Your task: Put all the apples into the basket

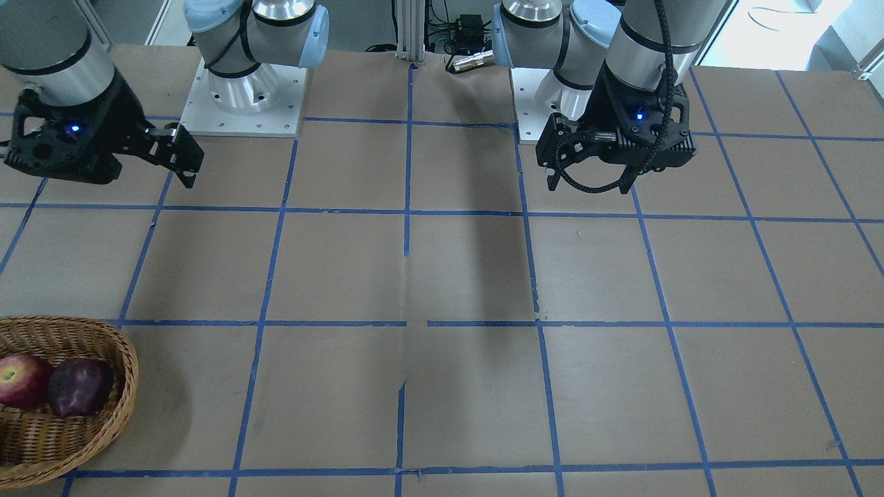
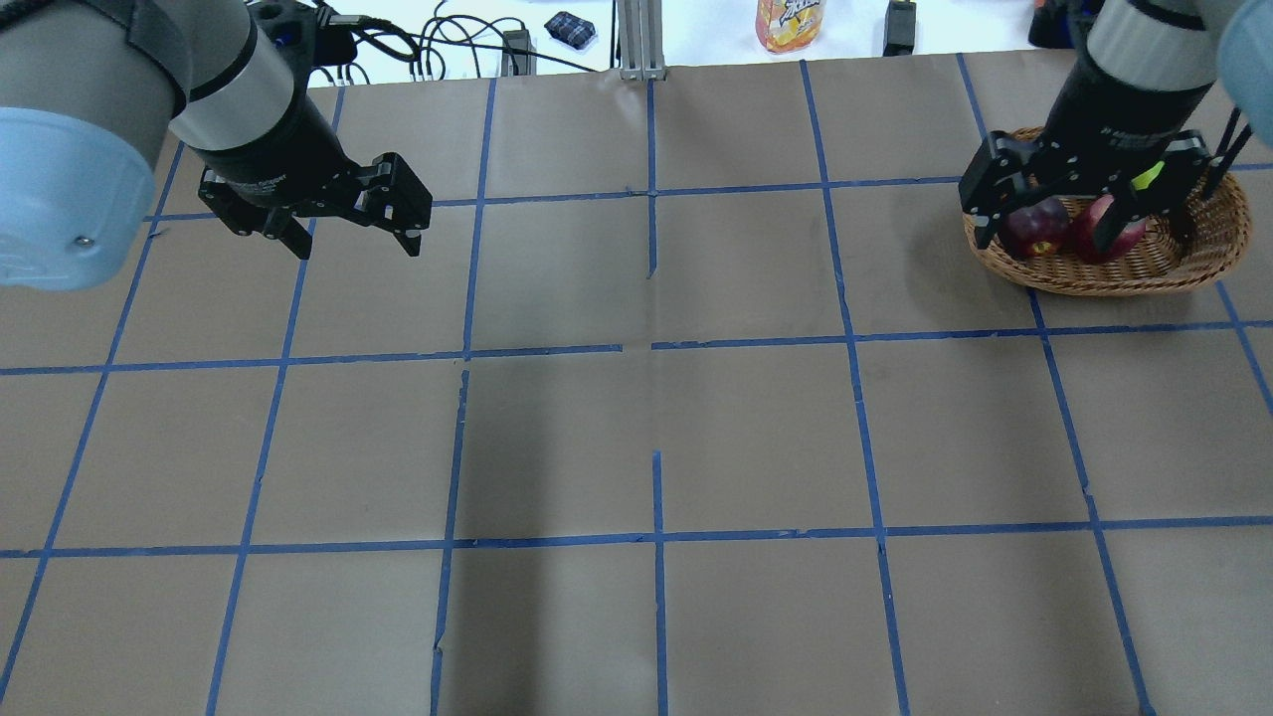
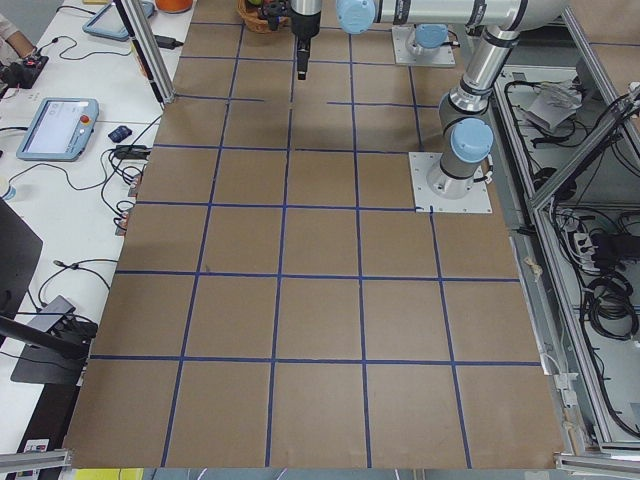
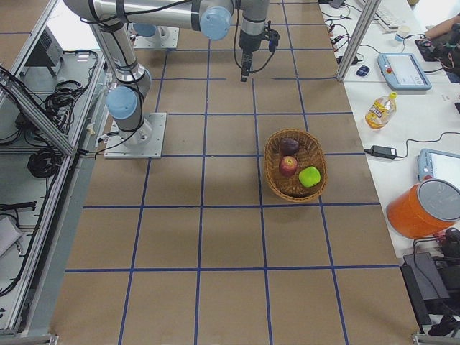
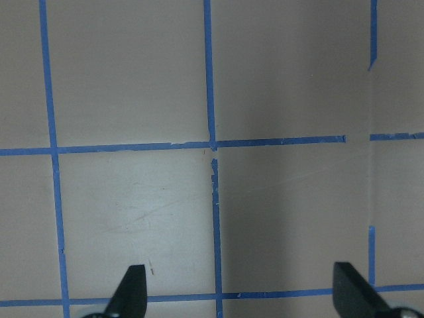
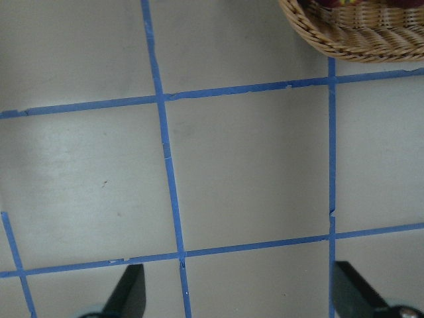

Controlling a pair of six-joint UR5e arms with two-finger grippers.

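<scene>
Woven wicker basket (image 1: 41, 438), smooth glossy apples (image 1: 81, 386), matt brown paper tabletop (image 1: 469, 269).

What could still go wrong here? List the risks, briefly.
1. The right gripper hangs open above the table with the basket at the edge of its wrist view. A low sweep that way could clip the rim and shove the basket.
2. The basket is shallow, and the green apple lies close to its rim, next to the red apple. A knock might roll it out.
</scene>
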